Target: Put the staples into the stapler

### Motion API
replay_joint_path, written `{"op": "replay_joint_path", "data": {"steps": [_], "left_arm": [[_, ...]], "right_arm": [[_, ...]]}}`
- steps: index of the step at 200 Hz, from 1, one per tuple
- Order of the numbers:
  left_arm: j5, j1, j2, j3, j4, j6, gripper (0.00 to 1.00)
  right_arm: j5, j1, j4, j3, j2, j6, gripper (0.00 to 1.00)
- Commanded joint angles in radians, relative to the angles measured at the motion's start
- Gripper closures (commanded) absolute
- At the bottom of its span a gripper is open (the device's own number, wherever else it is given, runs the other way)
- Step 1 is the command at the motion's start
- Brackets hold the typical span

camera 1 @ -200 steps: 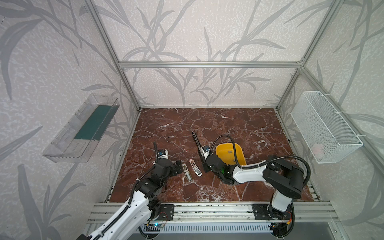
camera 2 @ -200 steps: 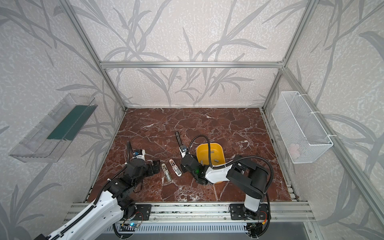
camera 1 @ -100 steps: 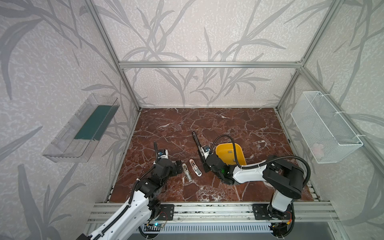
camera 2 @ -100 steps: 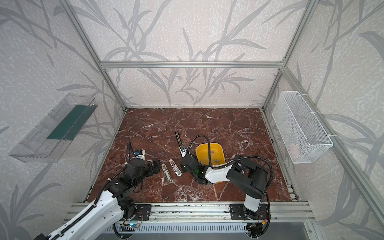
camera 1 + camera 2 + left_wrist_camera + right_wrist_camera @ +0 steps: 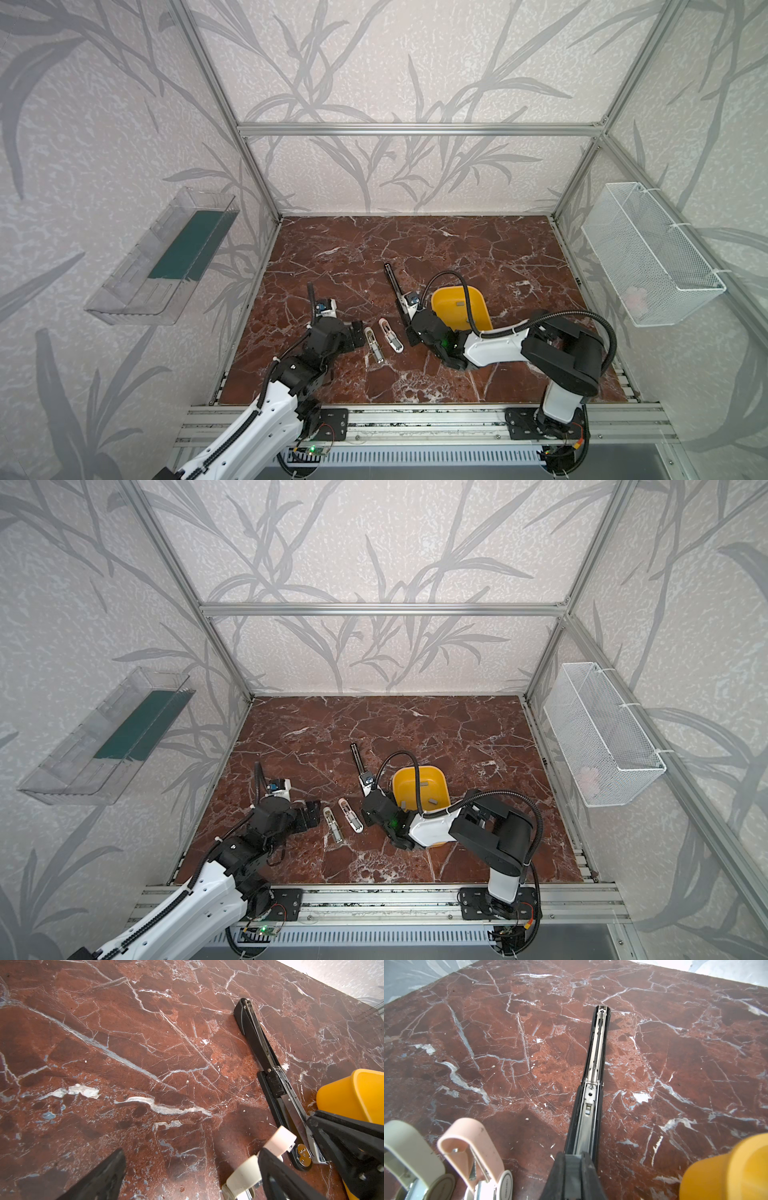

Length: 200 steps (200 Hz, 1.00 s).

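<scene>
right gripper: clamped shut at the bottom centre of the right wrist view, right at the near end of the black stapler. can't tell if a strip is pinched in there tbh
left gripper: jaws wide, holding nothing. lower middle in both top views, just left of the beige mini stapler
black stapler: flipped open flat, running up the middle of the frame with its bare metal channel showing. I reckon that's where the load goes
pink mini stapler: lies beside the beige one, between the two grippers. both look popped open
staples: a few little grey strips in the yellow tub, right of centre, partly covered by the right arm
handling: guessing featherlight, slick metal, stiff-ish but they'd snap apart if bent
where to grab: across the long sides, mid-length, gentle squeeze
watch out: strips lie flat on the tub floor, so fingertips could skid off
</scene>
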Motion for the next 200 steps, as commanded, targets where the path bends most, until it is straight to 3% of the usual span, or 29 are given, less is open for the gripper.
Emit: {"op": "replay_joint_path", "data": {"steps": [1, 106, 200], "left_arm": [[-0.003, 0.002, 0.000, 0.033, 0.012, -0.003, 0.01], [-0.003, 0.002, 0.001, 0.033, 0.012, -0.003, 0.01], [-0.001, 0.002, 0.001, 0.033, 0.012, -0.003, 0.01]], "right_arm": [[0.026, 0.001, 0.002, 0.014, 0.009, -0.002, 1.00], [0.012, 0.001, 0.005, -0.015, -0.072, -0.022, 1.00], [0.029, 0.001, 0.007, 0.001, -0.015, -0.017, 1.00]]}}
